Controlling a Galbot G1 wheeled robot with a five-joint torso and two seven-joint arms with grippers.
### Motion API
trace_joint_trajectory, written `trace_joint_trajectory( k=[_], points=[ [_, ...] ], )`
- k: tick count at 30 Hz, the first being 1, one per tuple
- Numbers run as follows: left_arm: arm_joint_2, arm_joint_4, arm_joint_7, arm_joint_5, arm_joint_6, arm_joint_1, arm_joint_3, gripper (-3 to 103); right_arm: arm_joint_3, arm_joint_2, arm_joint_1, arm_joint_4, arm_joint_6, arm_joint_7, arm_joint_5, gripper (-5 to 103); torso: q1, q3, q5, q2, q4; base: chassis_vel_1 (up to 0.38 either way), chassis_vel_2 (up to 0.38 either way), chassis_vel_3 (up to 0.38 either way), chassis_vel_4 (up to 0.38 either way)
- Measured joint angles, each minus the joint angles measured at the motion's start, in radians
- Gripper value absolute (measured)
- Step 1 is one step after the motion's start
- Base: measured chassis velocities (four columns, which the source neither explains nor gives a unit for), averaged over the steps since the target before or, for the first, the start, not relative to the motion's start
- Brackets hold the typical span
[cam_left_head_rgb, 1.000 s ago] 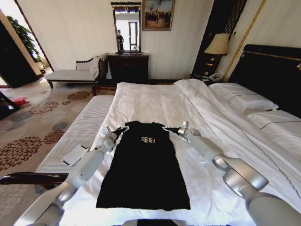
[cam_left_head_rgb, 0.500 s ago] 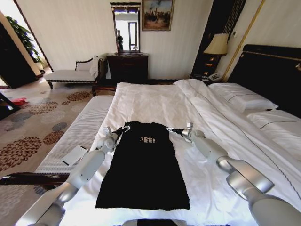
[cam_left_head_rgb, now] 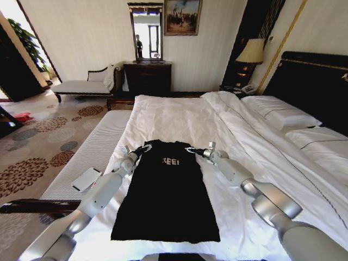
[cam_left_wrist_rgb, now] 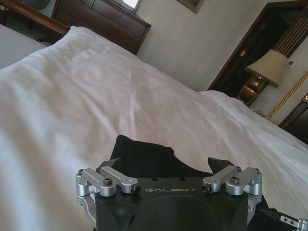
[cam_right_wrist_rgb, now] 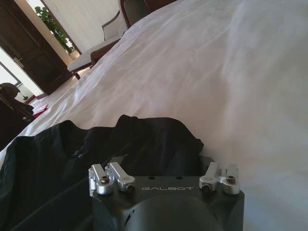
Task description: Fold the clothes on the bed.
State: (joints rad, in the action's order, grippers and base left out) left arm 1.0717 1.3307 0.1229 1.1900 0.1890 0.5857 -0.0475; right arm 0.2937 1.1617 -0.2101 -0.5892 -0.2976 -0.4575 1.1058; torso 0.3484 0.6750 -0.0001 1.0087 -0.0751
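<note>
**Both grippers at the shoulders: taking a matched hold on the T-shirt**

The black T-shirt (cam_left_head_rgb: 166, 190) lies flat on the white bed (cam_left_head_rgb: 179, 117), collar toward twelve o'clock and hem toward six, its sides already turned in so it forms a long narrow panel with the white chest lettering facing up. The left gripper (cam_left_head_rgb: 142, 148) sits at the shirt's top corner at about eleven o'clock from the lettering; the right gripper (cam_left_head_rgb: 190, 150) sits at the opposite top corner, at about one o'clock. Both are low, at the cloth's edge.

In the left wrist view the left gripper (cam_left_wrist_rgb: 168, 166) has its finger linkages swung outward, so it looks spread, with a hump of black fabric in front of it. In the right wrist view the right gripper (cam_right_wrist_rgb: 163, 166) looks the same: linkages apart, the bunched shoulder of the shirt just ahead. Whether either fingertip already touches cloth I cannot tell.

The step in hand appears to be seizing the two top corners, to carry them toward six o'clock. To do it well, each gripper should take all layers of the turned-in side, not the top layer alone, or the under-fold will drag open. It should not catch the duvet beneath. The two holds should match in height and depth, so the fold line runs square across the panel. A lopsided grip risks a skewed crease.
</note>
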Motion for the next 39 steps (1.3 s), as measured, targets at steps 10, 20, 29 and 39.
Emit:
trace_joint_trajectory(
  k=[10, 20, 29, 39],
  points=[
    [0.005, -0.022, -0.001, 0.0, 0.0, 0.001, -0.001, 100, -0.001, -0.019, 0.003, 0.003, 0.009, 0.011, 0.002, 41, 0.0, 0.0, 0.0001, 0.0, -0.0001, 0.0, 0.0, 0.0, 0.0],
    [0.012, -0.066, 0.002, -0.001, -0.001, -0.018, -0.004, 99, 0.005, -0.039, -0.007, -0.019, 0.013, 0.014, 0.005, 9, 0.0, 0.0, 0.0001, 0.0, 0.0001, 0.0, 0.0, 0.0, 0.0],
    [0.037, -0.164, -0.024, -0.001, -0.001, -0.095, -0.031, 99, 0.008, -0.068, -0.027, -0.064, 0.013, 0.029, 0.025, 1, 0.0, 0.0, 0.0002, 0.0, -0.0001, 0.0, 0.0, 0.0, 0.0],
    [0.115, -0.347, -0.051, -0.096, -0.009, -0.224, -0.086, 98, 0.009, -0.093, -0.037, -0.089, 0.011, 0.041, 0.038, 1, 0.0, 0.0, 0.0002, 0.0, 0.0, 0.0, 0.0, 0.0, 0.0]
  ],
)
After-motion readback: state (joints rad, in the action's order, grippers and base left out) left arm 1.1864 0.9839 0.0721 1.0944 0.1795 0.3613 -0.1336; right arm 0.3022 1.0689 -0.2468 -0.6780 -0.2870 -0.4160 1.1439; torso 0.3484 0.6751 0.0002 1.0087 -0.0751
